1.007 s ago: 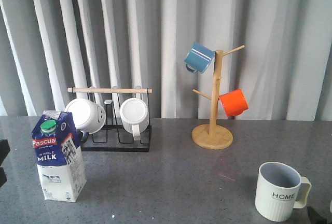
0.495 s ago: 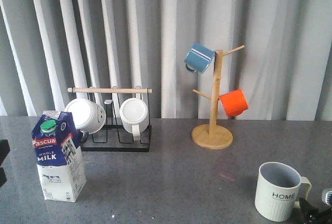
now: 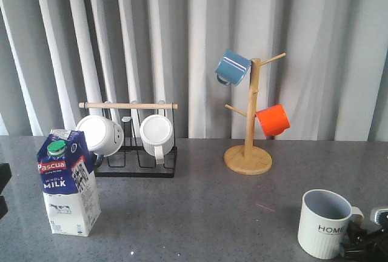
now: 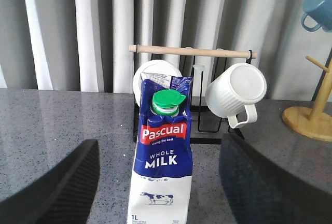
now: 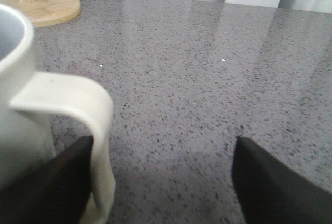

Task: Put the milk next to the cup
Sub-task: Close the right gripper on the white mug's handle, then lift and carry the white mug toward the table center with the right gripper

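A polished, speckled grey stone-like worktop (image 5: 207, 68) is seen, faintly reflective. The tall blue-and-white printed paperboard milk carton (image 4: 162, 156) carries a glossy green plastic cap (image 4: 167, 101). The pale cream ribbed cup (image 3: 325, 224), apparently ceramic, has its handle beside the right jaws.

This looks like a staged kitchen-counter set rather than a lived-in home: a speckled grey stone-look tabletop (image 3: 200, 207) stands before a full backdrop of pleated grey-and-white curtains (image 3: 194, 37), with no walls or appliances in view. Kitchen props are laid out on it: a black wire rack with a wooden rail (image 3: 130, 150) holding white ribbed mugs (image 3: 156, 133), and a wooden mug tree (image 3: 250, 134) carrying a blue mug (image 3: 233, 67) and an orange mug (image 3: 273, 120).
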Available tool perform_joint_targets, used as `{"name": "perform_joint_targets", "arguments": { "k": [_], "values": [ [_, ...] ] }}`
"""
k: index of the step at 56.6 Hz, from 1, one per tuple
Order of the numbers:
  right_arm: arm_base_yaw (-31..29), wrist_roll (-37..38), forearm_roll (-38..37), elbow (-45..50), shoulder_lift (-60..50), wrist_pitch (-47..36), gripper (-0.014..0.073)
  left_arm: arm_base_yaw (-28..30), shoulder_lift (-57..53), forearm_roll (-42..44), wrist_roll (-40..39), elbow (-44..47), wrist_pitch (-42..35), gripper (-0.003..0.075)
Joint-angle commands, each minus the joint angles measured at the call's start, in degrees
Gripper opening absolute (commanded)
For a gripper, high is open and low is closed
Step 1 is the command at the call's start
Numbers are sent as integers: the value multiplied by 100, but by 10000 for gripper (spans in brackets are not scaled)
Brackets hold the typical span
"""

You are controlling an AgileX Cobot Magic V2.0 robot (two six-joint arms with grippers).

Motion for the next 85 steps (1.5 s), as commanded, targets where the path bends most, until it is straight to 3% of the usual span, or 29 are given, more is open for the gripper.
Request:
{"name": "perform_joint_targets", "arguments": {
  "k": [1,10,22,32,51,58,68,85],
  "values": [
    [-40,374,-229,-252,-131,-356,335,-34,-48,-30,-49,-168,-438,482],
    [-19,1039,-432,-370,-94,-420,-15,-34,-48,-30,-49,-168,-431,482],
    [133,1280,-412,-381,-190,-412,-8,-34,-48,-30,-49,-168,-431,482],
    [491,1263,45,-423,-436,-413,-4,-34,-48,-30,-49,-168,-431,482],
    [1813,1169,4,-955,-693,71,9,-34,-48,-30,-49,-168,-431,482],
    [2369,673,240,-1111,-693,240,13,-34,-48,-30,-49,-168,-434,482],
    [3084,-491,1470,-1331,-693,537,20,-34,-48,-30,-49,-168,-431,482],
    [4074,-1658,4284,-1657,-623,509,26,-34,-48,-30,-49,-168,-431,482]
  ]
}}
